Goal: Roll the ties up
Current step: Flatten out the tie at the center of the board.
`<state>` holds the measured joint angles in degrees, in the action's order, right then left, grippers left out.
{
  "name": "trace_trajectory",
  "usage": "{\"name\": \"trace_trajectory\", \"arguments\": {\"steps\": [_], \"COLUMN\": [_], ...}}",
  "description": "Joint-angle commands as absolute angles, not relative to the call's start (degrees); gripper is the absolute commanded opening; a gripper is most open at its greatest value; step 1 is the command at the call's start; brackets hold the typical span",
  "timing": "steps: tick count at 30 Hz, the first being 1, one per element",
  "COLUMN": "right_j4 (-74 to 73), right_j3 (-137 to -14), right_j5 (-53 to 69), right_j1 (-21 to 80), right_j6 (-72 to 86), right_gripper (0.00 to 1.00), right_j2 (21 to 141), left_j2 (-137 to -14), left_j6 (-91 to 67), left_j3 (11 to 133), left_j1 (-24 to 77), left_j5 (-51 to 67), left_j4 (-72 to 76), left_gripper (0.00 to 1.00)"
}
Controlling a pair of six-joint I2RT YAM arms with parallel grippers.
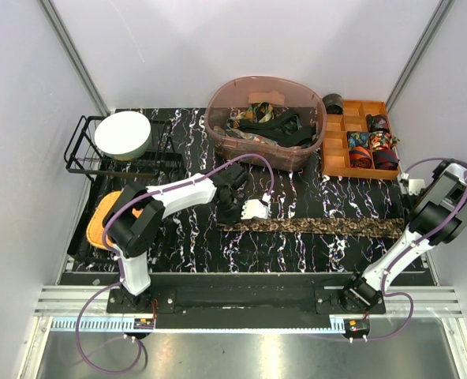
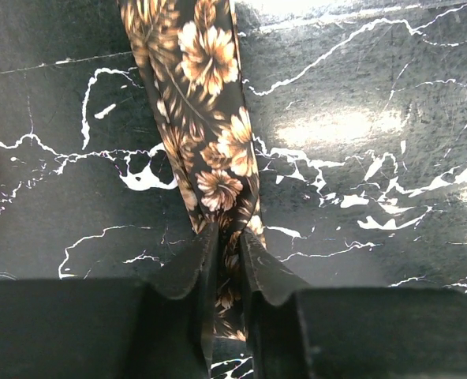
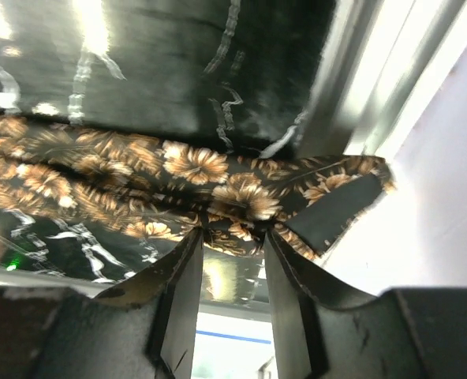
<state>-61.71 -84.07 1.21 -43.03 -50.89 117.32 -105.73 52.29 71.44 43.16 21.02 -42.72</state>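
The long brown necktie with tan hibiscus flowers is lying flat on the black, white-veined marble tabletop, stretching from the centre out toward 3 o'clock. The left gripper is sitting at the tie's centre-table end. Its black fingers are pressed nearly together and are pinching the narrow tip of the fabric between them. The right gripper is reaching the wide end at the 3 o'clock edge. Its jaws are standing partly apart with the fabric draping across their tips, and whether they are actually gripping it cannot be told. At 12 o'clock a translucent pink plastic tub is holding more loose ties. At 1 o'clock an orange wooden compartment tray is holding rolled ones.
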Motion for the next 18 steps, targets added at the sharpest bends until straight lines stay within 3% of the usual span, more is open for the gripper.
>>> {"name": "trace_trajectory", "arguments": {"steps": [1,8,11,18], "right_j4": [-60.81,-60.91,-61.35,-65.83], "right_j3": [-90.00,-91.23,-92.02,-93.96], "right_j5": [7.29,7.73,7.91,10.02], "right_j1": [-44.82,-45.35,-45.53,-45.62], "right_j6": [-50.01,-49.57,-48.43,-46.58], "right_gripper": [0.41,0.38,0.48,0.54], "right_j2": [116.20,116.63,118.38,123.39], "left_j2": [-103.62,-103.36,-103.62,-103.89], "left_j6": [52.56,52.56,52.73,52.74], "left_j3": [70.84,70.40,70.23,70.75], "left_j1": [42.98,42.63,42.36,42.10], "left_j5": [20.30,19.60,19.25,19.16], "left_j4": [-42.71,-42.80,-42.89,-42.98], "left_gripper": [0.17,0.17,0.17,0.16]}}
